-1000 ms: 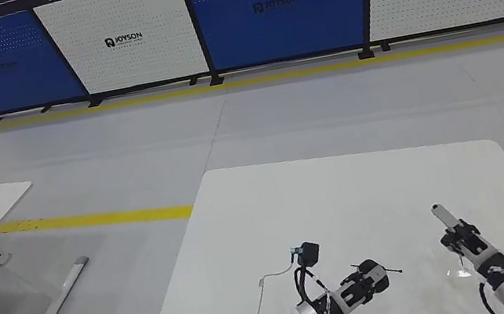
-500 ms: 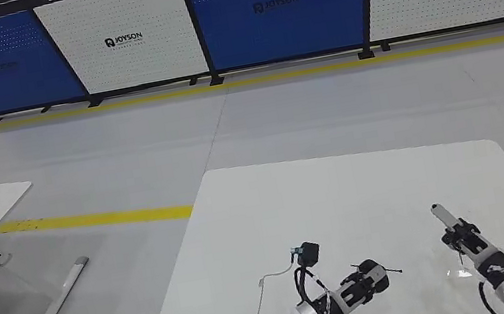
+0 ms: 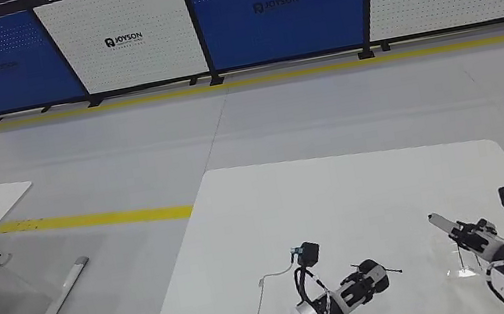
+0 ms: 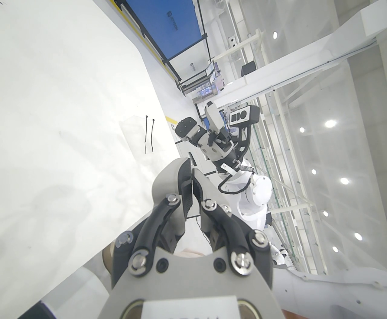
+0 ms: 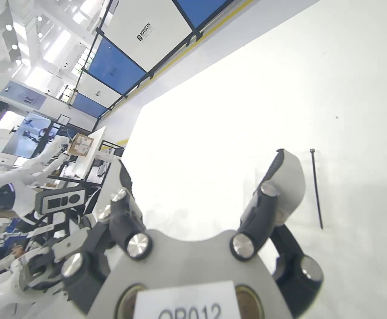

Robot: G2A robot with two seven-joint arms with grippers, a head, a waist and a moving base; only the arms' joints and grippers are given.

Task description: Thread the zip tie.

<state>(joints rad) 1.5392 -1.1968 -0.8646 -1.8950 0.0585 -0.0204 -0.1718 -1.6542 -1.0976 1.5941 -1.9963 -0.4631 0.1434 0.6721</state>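
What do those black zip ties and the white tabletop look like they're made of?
Zip ties: probably nylon-type plastic, given the thin black strips, each with a small square head. Tabletop: likely laminate or painted board, since it is smooth, white and faintly glossy; the look leaves it open.

Far white panels (image 3: 124,39): dark logo beside one short word.
Far blue panel (image 3: 276,3): the same mark, fainter.
Sticker (image 5: 184,303) behind right gripper (image 5: 202,164): letters and digits, seemingly cut off.

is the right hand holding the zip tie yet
No, the right hand is open, and the zip tie lies flat on the table beside one of its fingers.
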